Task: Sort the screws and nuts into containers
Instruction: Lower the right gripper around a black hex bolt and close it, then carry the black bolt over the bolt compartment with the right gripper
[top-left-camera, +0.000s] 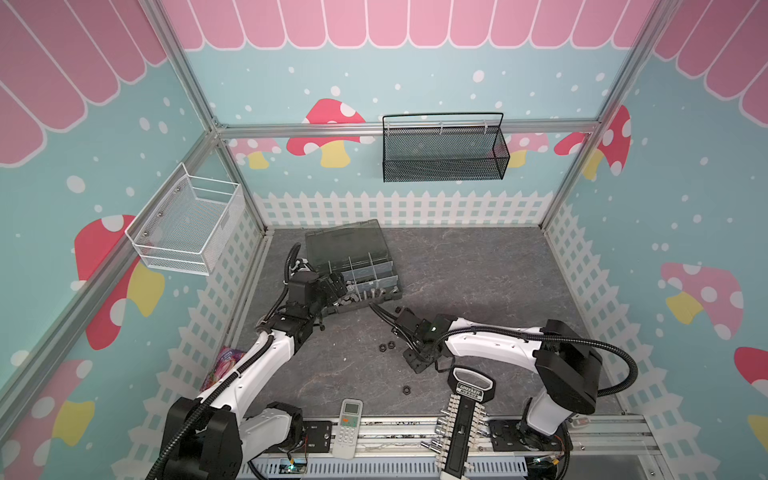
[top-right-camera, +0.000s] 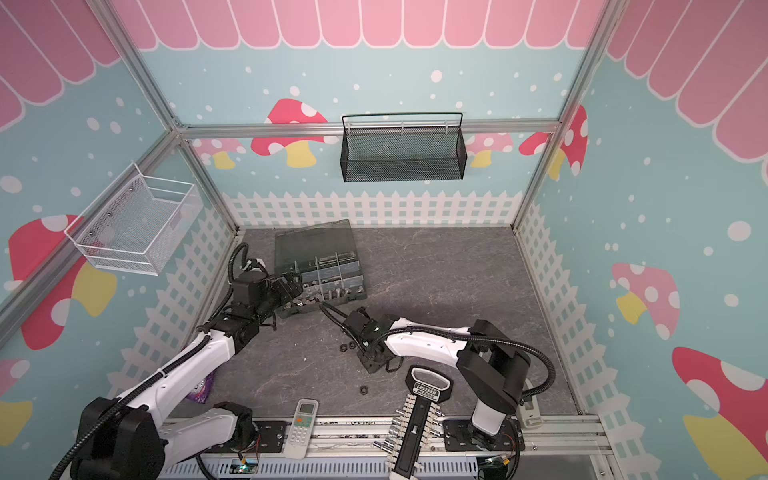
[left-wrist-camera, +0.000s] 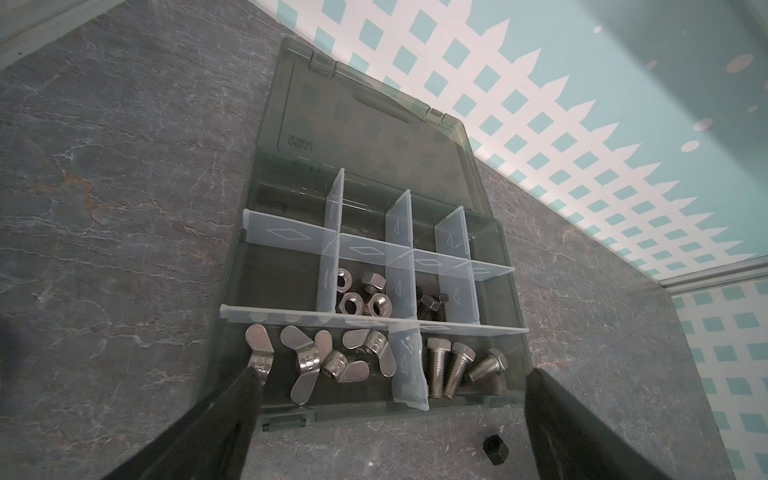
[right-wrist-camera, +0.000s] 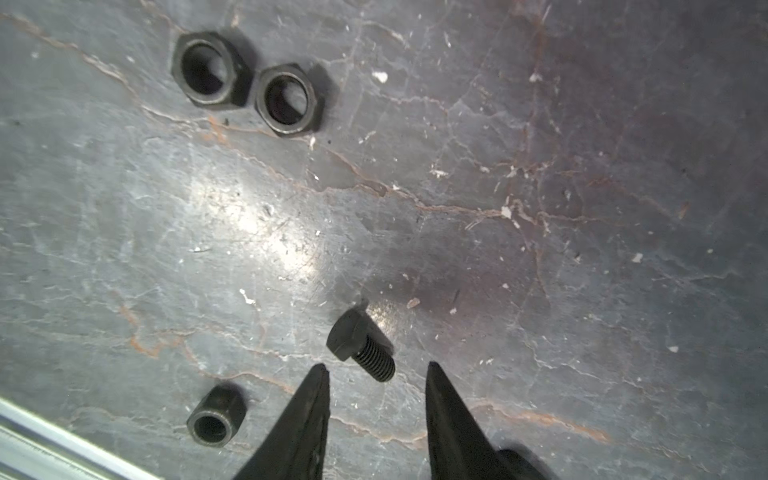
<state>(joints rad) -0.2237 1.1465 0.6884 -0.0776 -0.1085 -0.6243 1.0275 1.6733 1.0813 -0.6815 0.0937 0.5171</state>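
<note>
Looking at where your right claw (right-wrist-camera: 377, 365) is parked, I'd say you're basically lined up for the grab. It's partway open with nothing in it, tips low over the bench (right-wrist-camera: 540, 208). The black screw (right-wrist-camera: 359, 349) lies flat just ahead of the tips, its threaded end poking into the gap between them. The catch is the long axis: it runs on a slant to the claw, head out ahead and leaning toward one finger, so it's neither along the closing line nor square to it. My guess is you want a bit of wrist twist and a small push forward before closing, so the fingers land across the shank, otherwise it could spin or skate off. The black nuts (right-wrist-camera: 289, 99) on the bench, two side by side well ahead of the claw and one off beside a finger, don't look in the way. Your left claw (left-wrist-camera: 395, 374) is wide open and empty over the near edge of the organizer box (left-wrist-camera: 505, 249), well apart from this screw, so the right arm is the one for it. Other black screws (left-wrist-camera: 432, 305) already sit in a middle-row compartment, probably this one's home.
</note>
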